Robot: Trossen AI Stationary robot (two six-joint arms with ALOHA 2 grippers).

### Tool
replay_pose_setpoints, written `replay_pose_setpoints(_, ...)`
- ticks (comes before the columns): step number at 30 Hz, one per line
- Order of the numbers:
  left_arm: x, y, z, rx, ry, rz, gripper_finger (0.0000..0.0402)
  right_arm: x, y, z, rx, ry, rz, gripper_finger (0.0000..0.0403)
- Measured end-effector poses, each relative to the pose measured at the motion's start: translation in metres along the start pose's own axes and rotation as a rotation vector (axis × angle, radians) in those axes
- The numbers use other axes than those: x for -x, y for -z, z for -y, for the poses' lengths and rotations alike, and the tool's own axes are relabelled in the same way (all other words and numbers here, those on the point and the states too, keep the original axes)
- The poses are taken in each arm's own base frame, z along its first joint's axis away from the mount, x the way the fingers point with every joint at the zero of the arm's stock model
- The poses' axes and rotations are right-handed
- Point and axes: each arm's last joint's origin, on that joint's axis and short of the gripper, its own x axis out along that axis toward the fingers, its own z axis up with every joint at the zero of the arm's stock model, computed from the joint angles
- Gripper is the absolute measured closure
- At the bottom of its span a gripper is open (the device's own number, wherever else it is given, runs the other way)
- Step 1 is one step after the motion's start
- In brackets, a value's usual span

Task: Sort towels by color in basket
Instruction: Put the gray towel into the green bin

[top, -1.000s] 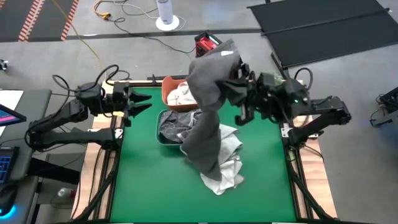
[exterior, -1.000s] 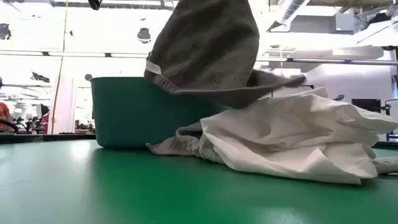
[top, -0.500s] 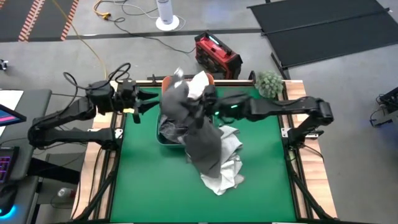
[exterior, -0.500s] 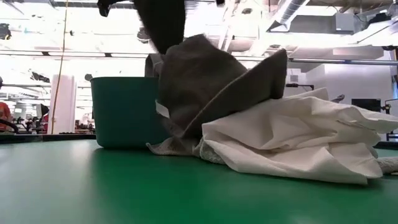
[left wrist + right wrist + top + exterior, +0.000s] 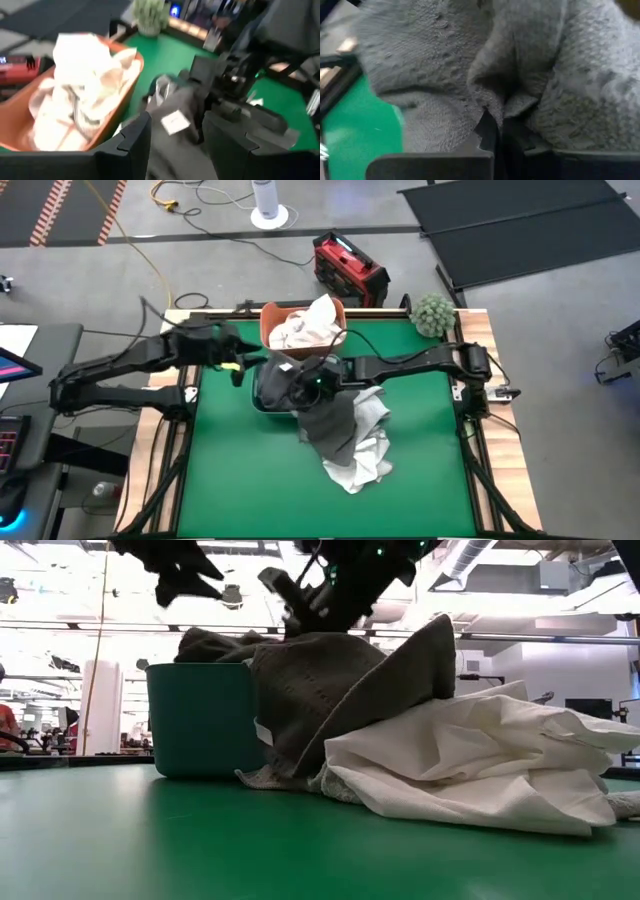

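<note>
right end effector clenched on dark grey towel over teal tub; white towels in orange tub.

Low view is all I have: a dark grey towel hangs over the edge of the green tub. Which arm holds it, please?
Observer: The right one. From above, the right gripper is over the tub, and its wrist view shows it shut on a fold of the dark grey towel.
Operator: And the left gripper, does it hold something?
Observer: No. The left gripper is open and holds nothing; it hovers beside the tub, on the side away from the towel pile.
Operator: Is there anything behind the tub? It blocks my view.
Observer: Yes, an orange basket stands right behind it, with white towels inside.
</note>
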Motion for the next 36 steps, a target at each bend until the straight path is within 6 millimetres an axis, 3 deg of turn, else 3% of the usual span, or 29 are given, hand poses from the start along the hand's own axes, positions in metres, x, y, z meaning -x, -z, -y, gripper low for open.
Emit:
replay_pose_setpoints(6, -0.037, 0.015, -0.004, -0.032, -0.029, -0.131, 0.0235, 0.001, 0.0, 0.002, 0.0, -0.006, -0.025, 0.0347)
replay_pose_setpoints(15, -0.102, 0.037, -0.008, -0.118, -0.025, -0.292, 0.0235, 0.037, -0.016, -0.003, 0.106, -0.124, -0.03, 0.029)
replay_pose_setpoints(18, -0.122, 0.052, -0.011, -0.139, -0.036, -0.394, 0.0235, 0.056, -0.022, -0.006, 0.129, -0.129, -0.027, 0.0257)
replay_pose_setpoints(22, -0.143, 0.072, -0.015, -0.152, -0.031, -0.524, 0.0235, 0.097, -0.034, -0.018, 0.23, -0.078, -0.001, 0.0225)
replay_pose_setpoints(26, -0.153, 0.083, -0.018, -0.166, -0.048, -0.588, 0.0235, 0.134, -0.037, -0.023, 0.283, -0.019, -0.066, 0.0213)
replay_pose_setpoints(29, -0.153, 0.083, -0.018, -0.18, -0.047, -0.589, 0.0235, 0.154, -0.027, -0.021, 0.299, 0.042, -0.176, 0.0211)
replay_pose_setpoints(36, -0.136, 0.071, -0.02, -0.191, -0.054, -0.535, 0.0235, 0.17, 0.018, -0.019, 0.335, 0.288, -0.402, 0.021)
